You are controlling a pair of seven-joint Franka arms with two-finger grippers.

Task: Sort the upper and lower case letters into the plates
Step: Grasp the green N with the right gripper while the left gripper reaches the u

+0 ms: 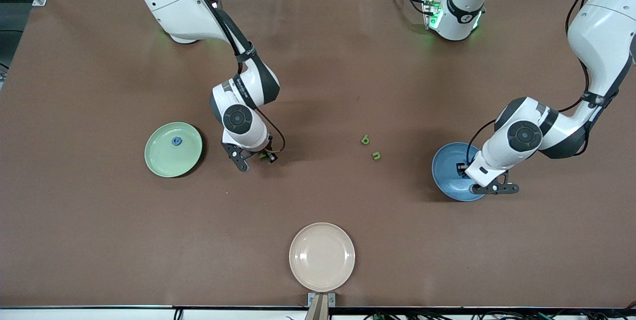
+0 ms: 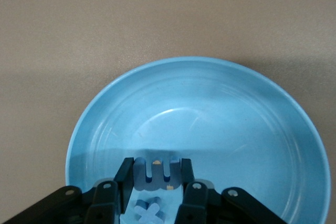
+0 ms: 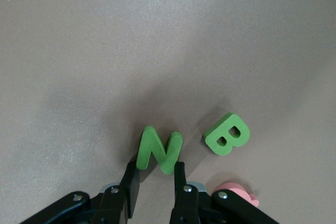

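Over the blue plate (image 2: 210, 108), the left pincer (image 2: 156, 179) grips a blue letter (image 2: 156, 176); only its wrist view shows that. Beside the green plate (image 1: 173, 149), the right pincer (image 3: 157, 174) is closing on a green N (image 3: 159, 150) on the counter (image 1: 318, 61).

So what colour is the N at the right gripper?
Green N; clearest in the right wrist view.

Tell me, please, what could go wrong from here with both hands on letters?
The right hand is closing on the green N only near its lower edge, so it could twist or slip out when lifted. The green B and a pink letter lie close beside it and might get knocked. The left hand holds a blue letter over the blue plate; a drop could land on the blue x and bounce.
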